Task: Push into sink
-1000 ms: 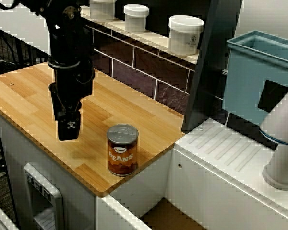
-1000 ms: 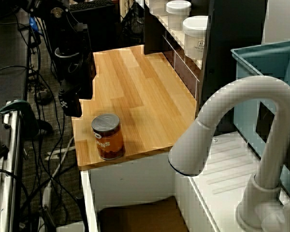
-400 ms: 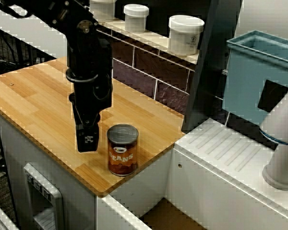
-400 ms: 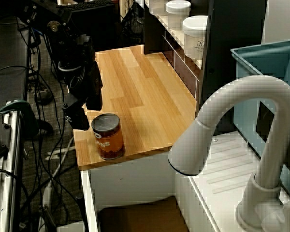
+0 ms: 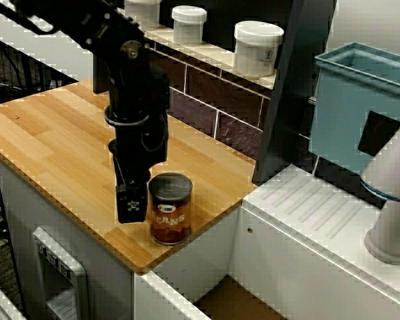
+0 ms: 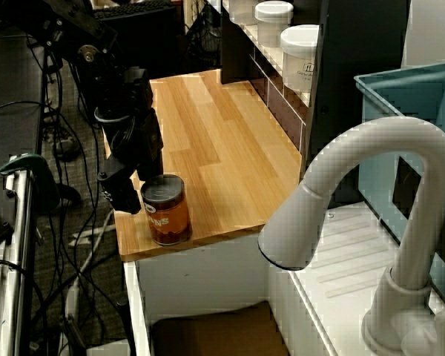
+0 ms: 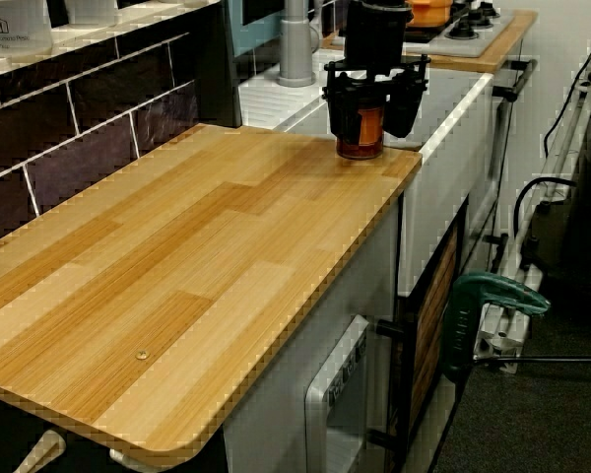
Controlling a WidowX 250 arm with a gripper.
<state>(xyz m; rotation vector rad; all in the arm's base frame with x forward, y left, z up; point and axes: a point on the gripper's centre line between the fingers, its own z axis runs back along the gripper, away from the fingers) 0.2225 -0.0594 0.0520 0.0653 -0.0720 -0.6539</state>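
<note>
A beans can stands upright near the right end of the wooden counter, close to its front edge. My black gripper hangs low at the can's left side, on the side away from the sink. From the far end of the counter, the gripper is open, one finger on each side of the can. Whether the gripper touches the can I cannot tell. The sink's brown floor lies below the counter's end, right of the can.
White jars line the shelf above the tiled back wall. A teal bin, a white faucet and a ribbed draining board lie beyond the sink. A stove is farther along. Cables lie on the floor in front of the counter.
The gripper has moved right along the counter and lower, from about a can's width away to right beside the can. The can has not moved.
</note>
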